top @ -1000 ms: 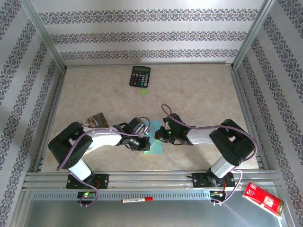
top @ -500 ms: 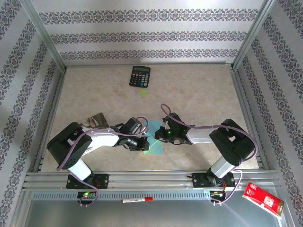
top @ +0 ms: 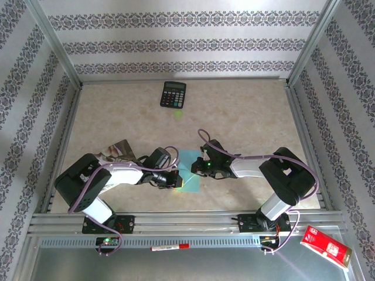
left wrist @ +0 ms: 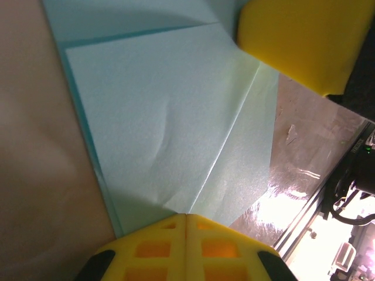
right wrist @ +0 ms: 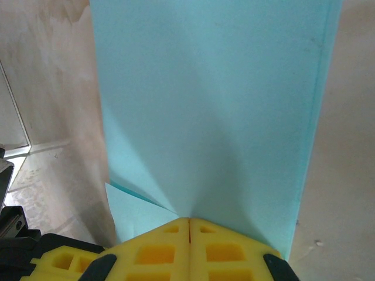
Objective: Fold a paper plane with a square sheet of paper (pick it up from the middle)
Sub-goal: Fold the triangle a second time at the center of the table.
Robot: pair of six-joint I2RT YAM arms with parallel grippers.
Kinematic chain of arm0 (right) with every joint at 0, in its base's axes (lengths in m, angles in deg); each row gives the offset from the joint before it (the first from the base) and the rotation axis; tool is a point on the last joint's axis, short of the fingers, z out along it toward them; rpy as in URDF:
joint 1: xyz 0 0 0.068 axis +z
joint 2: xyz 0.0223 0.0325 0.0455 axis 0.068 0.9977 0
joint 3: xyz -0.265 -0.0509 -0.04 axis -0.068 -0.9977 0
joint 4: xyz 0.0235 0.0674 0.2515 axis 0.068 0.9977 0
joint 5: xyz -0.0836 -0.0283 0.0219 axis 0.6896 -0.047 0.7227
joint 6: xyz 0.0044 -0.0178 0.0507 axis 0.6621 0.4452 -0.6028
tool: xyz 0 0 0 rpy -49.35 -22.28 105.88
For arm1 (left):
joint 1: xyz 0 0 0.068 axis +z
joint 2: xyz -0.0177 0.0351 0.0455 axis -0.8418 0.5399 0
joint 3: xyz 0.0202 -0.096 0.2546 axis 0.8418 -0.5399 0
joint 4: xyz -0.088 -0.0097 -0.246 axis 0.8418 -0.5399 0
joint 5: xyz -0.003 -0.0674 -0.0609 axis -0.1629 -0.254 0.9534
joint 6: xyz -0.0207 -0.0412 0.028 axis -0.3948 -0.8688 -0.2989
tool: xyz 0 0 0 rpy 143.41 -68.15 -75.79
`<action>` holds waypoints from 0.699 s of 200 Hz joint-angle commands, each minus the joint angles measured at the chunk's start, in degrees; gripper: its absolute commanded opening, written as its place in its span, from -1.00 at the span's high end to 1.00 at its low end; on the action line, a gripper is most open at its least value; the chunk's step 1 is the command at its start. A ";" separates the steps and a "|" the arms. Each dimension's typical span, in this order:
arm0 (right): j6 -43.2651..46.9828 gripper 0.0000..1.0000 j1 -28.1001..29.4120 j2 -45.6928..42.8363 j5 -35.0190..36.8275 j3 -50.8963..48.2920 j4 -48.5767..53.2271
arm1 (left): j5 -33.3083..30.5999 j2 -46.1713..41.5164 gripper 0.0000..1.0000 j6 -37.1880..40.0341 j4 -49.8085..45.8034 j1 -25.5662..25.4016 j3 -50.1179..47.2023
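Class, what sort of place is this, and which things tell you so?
Probably a robot test bench: two arms bolted to a metal rail, a table boxed in by patterned panels, a calculator and blue paper as props.

Robot lab test cell: alu frame (top: 55,44), wallpaper-print panels (top: 187,35), marble-look tabletop (top: 246,111).

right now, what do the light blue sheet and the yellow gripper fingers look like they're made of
sheet: thin paper, matte light cyan; it holds sharp creases and a soft dent. fingers: probably moulded or printed plastic, matte yellow, with cut-out pockets; rubbery or hard, cannot tell.
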 commanded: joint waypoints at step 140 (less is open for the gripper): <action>-5.99 0.86 6.49 -5.93 0.95 -1.27 -0.67 | 2.47 5.19 1.00 -6.14 0.90 1.18 -6.80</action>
